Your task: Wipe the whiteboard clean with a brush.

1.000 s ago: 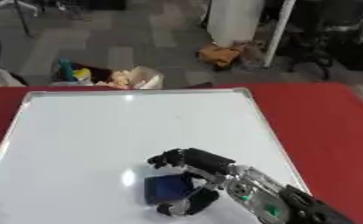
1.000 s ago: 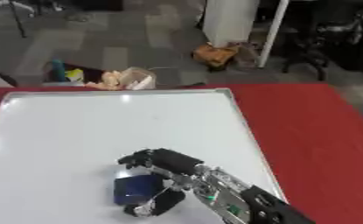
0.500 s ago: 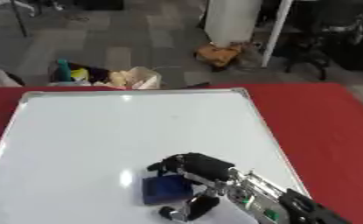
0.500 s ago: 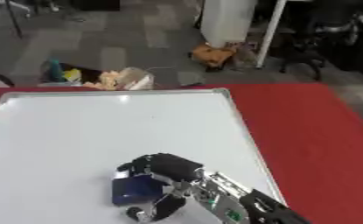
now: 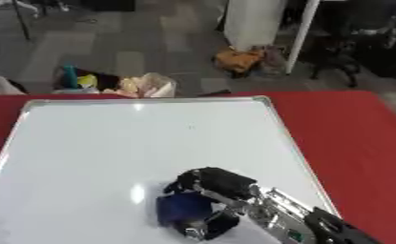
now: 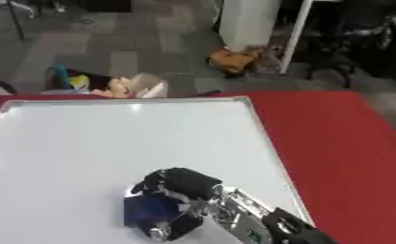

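Note:
A white whiteboard (image 5: 109, 147) with a metal frame lies flat on the red table (image 5: 351, 138). Its surface looks blank apart from a faint speck near the upper middle. A dark blue brush block (image 5: 182, 209) rests on the board's lower middle. My right hand (image 5: 217, 183) comes in from the lower right and is curled round the brush, fingers over its far side and thumb at its near side. My left hand shows in neither view.
Beyond the table's far edge is grey floor with a bag of coloured items (image 5: 121, 86), an orange-brown bundle (image 5: 238, 59), a white pillar (image 5: 255, 21) and office chairs (image 5: 343, 52). Red table shows right of the board.
My right hand has lowered a little at the brush, which has stayed at about the same spot on the board. The view has also shifted slightly.

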Controlling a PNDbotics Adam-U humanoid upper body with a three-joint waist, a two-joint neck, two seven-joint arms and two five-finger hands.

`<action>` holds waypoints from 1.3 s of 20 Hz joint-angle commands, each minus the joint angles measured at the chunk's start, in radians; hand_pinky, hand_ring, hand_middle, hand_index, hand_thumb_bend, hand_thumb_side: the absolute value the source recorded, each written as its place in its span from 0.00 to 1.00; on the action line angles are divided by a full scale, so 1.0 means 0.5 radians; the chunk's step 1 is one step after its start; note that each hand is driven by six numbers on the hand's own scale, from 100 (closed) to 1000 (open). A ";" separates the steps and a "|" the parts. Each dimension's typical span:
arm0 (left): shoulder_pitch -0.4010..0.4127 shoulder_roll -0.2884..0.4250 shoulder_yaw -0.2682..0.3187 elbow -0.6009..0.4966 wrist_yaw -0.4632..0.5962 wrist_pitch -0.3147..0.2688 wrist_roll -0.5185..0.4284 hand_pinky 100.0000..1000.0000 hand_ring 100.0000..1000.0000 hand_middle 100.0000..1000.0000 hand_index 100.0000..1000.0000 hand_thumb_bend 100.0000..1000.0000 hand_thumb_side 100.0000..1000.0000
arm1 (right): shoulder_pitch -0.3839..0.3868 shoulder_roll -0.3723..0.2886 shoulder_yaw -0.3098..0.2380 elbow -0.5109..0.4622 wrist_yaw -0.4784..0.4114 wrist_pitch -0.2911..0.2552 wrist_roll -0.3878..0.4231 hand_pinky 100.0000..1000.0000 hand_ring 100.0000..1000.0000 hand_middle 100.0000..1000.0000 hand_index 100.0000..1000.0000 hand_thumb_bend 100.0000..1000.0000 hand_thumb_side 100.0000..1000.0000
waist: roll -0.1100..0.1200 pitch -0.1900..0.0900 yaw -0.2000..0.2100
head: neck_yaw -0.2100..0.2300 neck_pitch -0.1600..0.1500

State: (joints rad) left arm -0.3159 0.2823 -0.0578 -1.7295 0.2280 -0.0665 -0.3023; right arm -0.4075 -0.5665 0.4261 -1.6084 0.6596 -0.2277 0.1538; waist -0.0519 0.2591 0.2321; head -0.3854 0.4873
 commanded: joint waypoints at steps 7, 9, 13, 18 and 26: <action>-0.010 0.032 0.002 -0.032 -0.008 -0.003 -0.006 0.38 0.48 0.53 0.83 0.71 0.47 | -0.019 -0.020 -0.016 -0.016 0.016 0.003 -0.028 0.62 0.67 0.59 0.85 0.14 0.29 | 0.004 -0.028 -0.003 | 0.001 -0.025; -0.009 0.033 0.003 -0.031 -0.008 -0.003 -0.006 0.38 0.48 0.53 0.83 0.71 0.47 | -0.023 -0.026 -0.023 -0.028 0.017 0.008 -0.030 0.62 0.67 0.58 0.85 0.14 0.28 | 0.003 -0.029 -0.004 | -0.001 -0.026; -0.004 0.034 0.004 -0.030 -0.008 -0.003 -0.005 0.38 0.48 0.53 0.83 0.71 0.47 | -0.028 -0.044 -0.044 -0.067 0.003 0.027 -0.039 0.62 0.66 0.58 0.85 0.13 0.26 | 0.002 -0.032 -0.008 | -0.002 -0.027; 0.002 0.037 0.005 -0.030 -0.009 -0.002 -0.005 0.38 0.48 0.53 0.83 0.71 0.47 | -0.035 -0.073 -0.082 -0.142 -0.023 0.069 -0.051 0.62 0.66 0.58 0.85 0.13 0.25 | -0.001 -0.037 -0.016 | -0.001 -0.026; 0.004 0.045 0.009 -0.039 -0.008 -0.005 -0.003 0.38 0.48 0.53 0.83 0.71 0.47 | -0.095 -0.135 -0.199 -0.201 -0.071 0.175 -0.083 0.62 0.66 0.58 0.85 0.16 0.21 | -0.022 -0.046 0.021 | -0.002 -0.042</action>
State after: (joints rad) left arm -0.3077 0.2823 -0.0576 -1.7294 0.2276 -0.0661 -0.3027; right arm -0.4407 -0.6004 0.3503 -1.6851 0.6350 -0.1517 0.1169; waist -0.0682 0.2540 0.2451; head -0.3855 0.4807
